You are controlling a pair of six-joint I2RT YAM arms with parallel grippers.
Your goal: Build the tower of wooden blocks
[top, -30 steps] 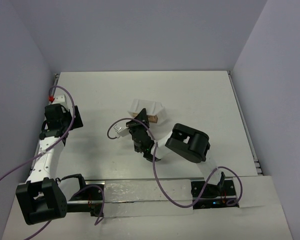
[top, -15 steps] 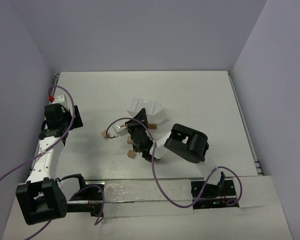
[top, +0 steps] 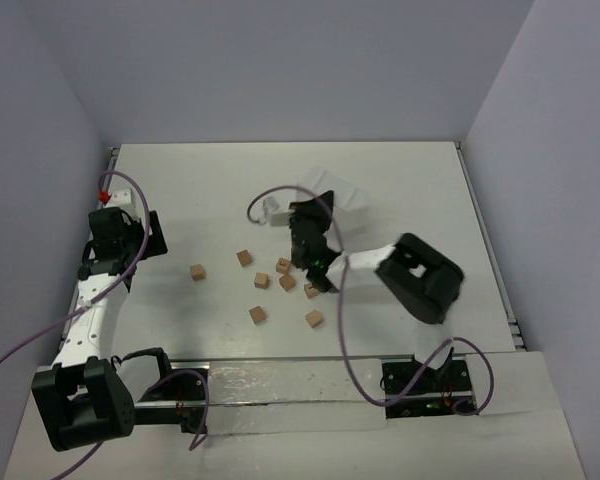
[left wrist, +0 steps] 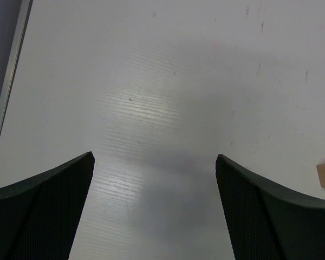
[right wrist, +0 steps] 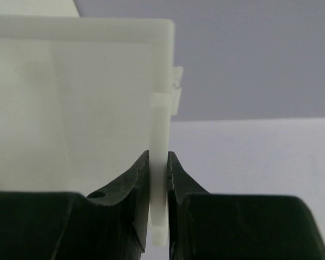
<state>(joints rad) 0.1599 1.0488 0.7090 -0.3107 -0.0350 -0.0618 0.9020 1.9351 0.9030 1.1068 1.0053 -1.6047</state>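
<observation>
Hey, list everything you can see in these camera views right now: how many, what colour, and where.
wood blocks: about eight, light brown, scattered loose on the table's middle, none stacked
tray: one, white plastic, tilted, just behind the blocks, gripped by one wall
table: one, white, under everything
walls: three, pale lilac-grey, at the left, rear and right
cables: purple, looping along both arms
left claw: one, black, open, over bare table near the left edge
right claw: one, black, shut on the tray's wall
</observation>
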